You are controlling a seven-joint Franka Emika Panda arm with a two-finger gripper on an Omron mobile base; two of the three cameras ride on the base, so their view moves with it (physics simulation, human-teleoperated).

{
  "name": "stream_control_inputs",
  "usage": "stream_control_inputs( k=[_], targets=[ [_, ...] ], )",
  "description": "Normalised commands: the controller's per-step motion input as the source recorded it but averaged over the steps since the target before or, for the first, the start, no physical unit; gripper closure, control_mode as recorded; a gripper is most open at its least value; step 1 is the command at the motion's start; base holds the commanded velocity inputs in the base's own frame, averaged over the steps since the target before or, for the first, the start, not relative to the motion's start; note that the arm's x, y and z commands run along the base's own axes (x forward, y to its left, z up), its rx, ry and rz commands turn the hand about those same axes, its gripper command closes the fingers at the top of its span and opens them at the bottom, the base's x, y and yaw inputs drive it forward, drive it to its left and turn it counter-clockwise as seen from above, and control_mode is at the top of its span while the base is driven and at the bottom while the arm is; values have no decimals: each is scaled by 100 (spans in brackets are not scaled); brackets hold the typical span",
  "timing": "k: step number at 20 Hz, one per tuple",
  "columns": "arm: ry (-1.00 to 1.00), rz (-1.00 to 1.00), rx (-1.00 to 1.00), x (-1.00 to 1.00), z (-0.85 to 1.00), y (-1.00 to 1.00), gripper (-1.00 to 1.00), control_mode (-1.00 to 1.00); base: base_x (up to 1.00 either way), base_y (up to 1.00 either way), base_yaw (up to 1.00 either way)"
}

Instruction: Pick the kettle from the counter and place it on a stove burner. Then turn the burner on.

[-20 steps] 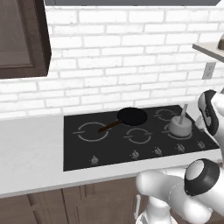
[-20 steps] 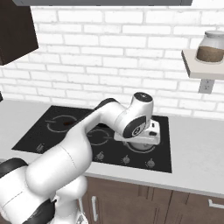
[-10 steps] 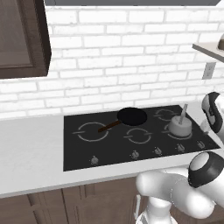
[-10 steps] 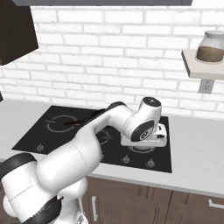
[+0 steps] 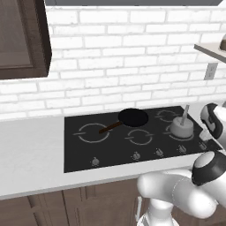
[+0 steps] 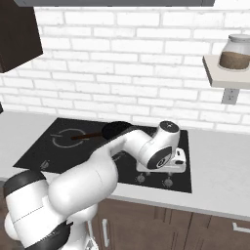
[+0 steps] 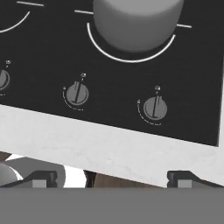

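Note:
The grey kettle [image 5: 181,126] stands upright on the front right burner of the black stove [image 5: 110,148]; in the hand view its rounded body [image 7: 138,22] sits inside a white ring mark. My gripper [image 7: 113,177] is open with nothing between its fingertips. It hovers over the stove's front edge and faces two grey knobs [image 7: 77,93] [image 7: 155,108] just below the kettle. In the right base view my hand [image 6: 165,149] hangs over the stove's right front corner and hides the kettle. The pale counter [image 5: 31,154] stretches to the left.
A black pan [image 5: 133,117] with a brown handle rests on the stove's back middle. A third knob [image 7: 2,78] shows at the hand view's left edge. A wall shelf [image 6: 227,73] with a jar [image 6: 234,51] hangs at the right, and a dark cabinet [image 5: 22,39] at the upper left.
My hand has drifted a little to the right and toward the stove's front edge. The kettle and pan have stayed put, and the jaws remain open.

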Motion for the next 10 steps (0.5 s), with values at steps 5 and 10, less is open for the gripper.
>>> stream_control_inputs(
  k=[5,10],
  targets=[
    [10,0,0,22,-27,-33,-100,-100,0,0,0],
    [2,0,0,26,-35,-18,-100,-100,0,0,0]
  ],
)
